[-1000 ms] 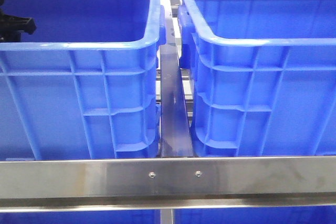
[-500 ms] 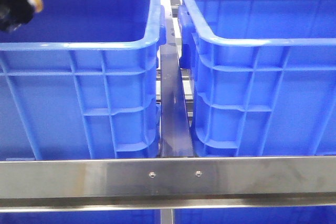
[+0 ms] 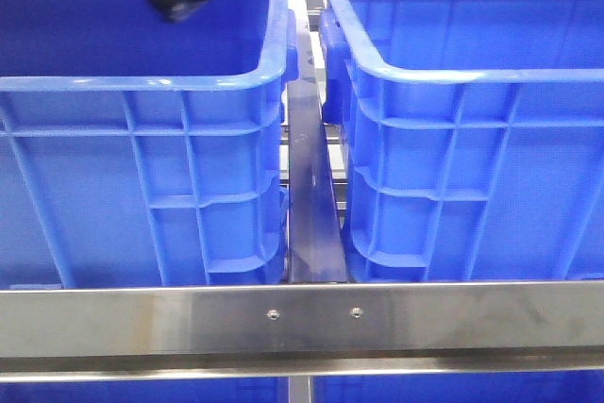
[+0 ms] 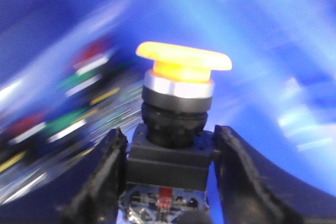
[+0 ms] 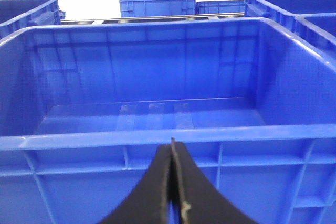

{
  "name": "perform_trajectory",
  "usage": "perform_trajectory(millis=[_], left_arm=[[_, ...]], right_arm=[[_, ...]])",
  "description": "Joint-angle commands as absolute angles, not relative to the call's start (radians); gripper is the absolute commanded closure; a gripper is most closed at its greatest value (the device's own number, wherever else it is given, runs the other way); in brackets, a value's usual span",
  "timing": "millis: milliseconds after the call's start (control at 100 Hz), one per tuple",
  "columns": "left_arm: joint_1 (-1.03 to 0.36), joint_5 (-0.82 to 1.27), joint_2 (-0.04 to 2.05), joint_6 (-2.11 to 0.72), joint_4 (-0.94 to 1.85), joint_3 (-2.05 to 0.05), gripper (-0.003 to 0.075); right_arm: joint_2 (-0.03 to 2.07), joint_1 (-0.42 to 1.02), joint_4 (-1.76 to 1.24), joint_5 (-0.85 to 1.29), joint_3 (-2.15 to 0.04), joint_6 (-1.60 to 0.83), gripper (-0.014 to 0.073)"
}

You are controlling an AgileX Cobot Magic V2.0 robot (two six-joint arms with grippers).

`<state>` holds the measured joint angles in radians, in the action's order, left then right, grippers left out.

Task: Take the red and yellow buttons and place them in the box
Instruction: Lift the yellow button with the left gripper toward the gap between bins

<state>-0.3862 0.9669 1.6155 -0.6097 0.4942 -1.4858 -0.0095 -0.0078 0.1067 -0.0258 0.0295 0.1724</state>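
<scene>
Right now I've got the yellow button (image 4: 184, 64) pinched by its black base in the left gripper (image 4: 168, 182), up over the far right corner of the left crate (image 3: 142, 82). I'd carry it across to the box (image 3: 472, 63) just beside and release low inside. Right gripper (image 5: 172, 182) sits closed and empty before its rim. No readable writing anywhere.
</scene>
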Motion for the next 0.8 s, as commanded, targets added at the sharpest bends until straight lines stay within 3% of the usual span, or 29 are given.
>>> perform_trajectory(millis=[0,340,790], left_arm=[[-0.427,0.933,1.566,-0.650,0.624,-1.516,0.0552],[-0.538,0.949,1.572,-0.652,0.721,-1.516,0.0552],[-0.541,0.949,1.575,-0.652,0.723,-1.516,0.0552]], right_arm=[[-0.034,-0.008,0.119,-0.095,0.013,0.172,0.0664],[-0.034,-0.008,0.119,-0.095,0.013,0.172,0.0664],[-0.034,-0.008,0.119,-0.095,0.013,0.172,0.0664]])
